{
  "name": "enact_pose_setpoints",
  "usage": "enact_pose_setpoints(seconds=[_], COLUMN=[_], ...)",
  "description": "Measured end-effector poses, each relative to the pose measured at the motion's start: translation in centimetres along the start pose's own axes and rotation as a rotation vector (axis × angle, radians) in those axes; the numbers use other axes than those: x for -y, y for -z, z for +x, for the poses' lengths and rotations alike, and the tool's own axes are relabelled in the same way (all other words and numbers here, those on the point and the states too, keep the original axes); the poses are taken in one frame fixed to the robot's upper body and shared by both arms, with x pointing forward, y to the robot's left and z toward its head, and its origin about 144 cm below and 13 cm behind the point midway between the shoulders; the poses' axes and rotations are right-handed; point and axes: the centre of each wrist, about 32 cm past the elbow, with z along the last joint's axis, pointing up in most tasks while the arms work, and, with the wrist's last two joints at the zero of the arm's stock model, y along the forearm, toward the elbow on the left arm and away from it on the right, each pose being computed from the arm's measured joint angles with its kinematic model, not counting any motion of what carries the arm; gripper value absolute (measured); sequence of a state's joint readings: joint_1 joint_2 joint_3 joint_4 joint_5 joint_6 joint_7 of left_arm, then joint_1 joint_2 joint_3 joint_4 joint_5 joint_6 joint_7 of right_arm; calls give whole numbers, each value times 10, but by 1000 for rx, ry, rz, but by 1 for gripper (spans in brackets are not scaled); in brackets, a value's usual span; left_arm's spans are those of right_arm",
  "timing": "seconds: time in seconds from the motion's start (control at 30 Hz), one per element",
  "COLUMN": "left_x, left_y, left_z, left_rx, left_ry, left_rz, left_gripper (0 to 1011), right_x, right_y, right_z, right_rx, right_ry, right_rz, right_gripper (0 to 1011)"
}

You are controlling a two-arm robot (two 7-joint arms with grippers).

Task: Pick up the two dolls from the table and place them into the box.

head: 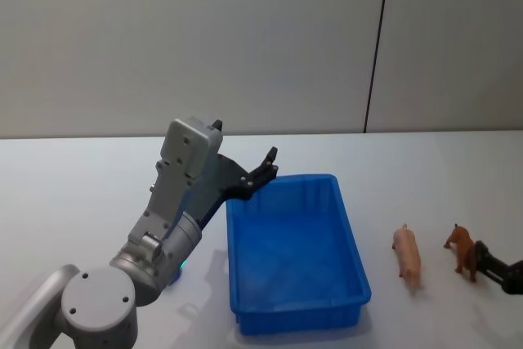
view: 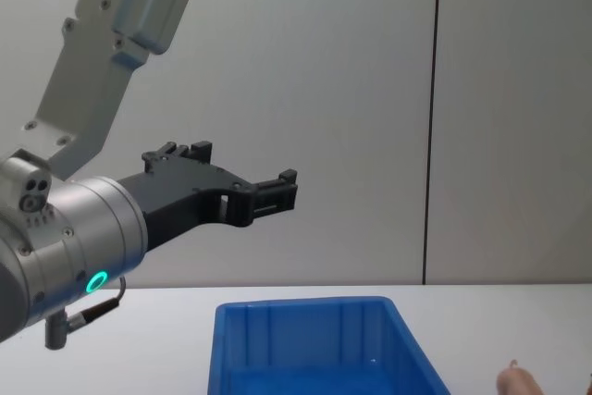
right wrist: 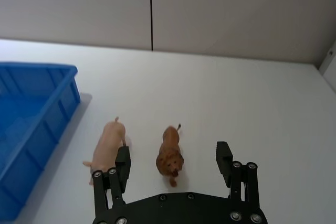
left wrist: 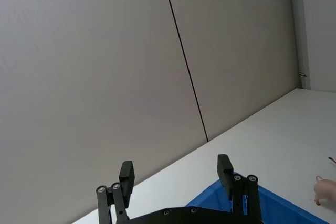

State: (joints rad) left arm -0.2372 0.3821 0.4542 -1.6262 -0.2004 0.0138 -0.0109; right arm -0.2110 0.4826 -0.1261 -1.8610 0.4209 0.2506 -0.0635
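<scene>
Right pincer (right wrist: 174, 150) spread near lion doll (right wrist: 169, 148); left pincer (left wrist: 176, 165) raised beside box (head: 294, 251).

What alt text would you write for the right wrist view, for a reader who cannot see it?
The open right gripper frames a brown toy lion standing on the white table, facing the camera. A pale pink toy pig stands beside it, between the lion and a blue plastic bin.

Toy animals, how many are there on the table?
2. The pale pink doll stands on the white table just right of the blue box; the brown lion doll stands beside it, farther right, close to the right gripper. The box looks empty.
</scene>
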Motion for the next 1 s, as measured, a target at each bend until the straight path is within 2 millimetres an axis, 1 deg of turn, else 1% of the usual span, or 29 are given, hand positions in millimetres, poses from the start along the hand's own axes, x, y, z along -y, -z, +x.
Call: enact_pose_setpoints(seconds=[0.13, 0.43, 0.5, 0.67, 0.73, 0.8, 1.0], left_x=[0, 0, 0, 0, 0, 0, 0], left_y=[0, 0, 0, 0, 0, 0, 0], left_z=[0, 0, 0, 0, 0, 0, 0], left_rx=[0, 0, 0, 0, 0, 0, 0], left_ry=[0, 0, 0, 0, 0, 0, 0], left_rz=[0, 0, 0, 0, 0, 0, 0], left_gripper=[1001, 1001, 1001, 1001, 1001, 1001, 1001], right_x=[-7, -31, -35, -51, -53, -60, -72], right_y=[2, 8, 9, 11, 10, 12, 14], right_z=[1, 4, 4, 4, 4, 4, 3], right_rx=[2, 14, 16, 23, 25, 29, 37], right_ry=[-5, -18, -20, -30, -32, -38, -49], right_rz=[-41, -136, -146, -175, -176, -190, -204], right_gripper=[1001, 1001, 1001, 1001, 1001, 1001, 1001])
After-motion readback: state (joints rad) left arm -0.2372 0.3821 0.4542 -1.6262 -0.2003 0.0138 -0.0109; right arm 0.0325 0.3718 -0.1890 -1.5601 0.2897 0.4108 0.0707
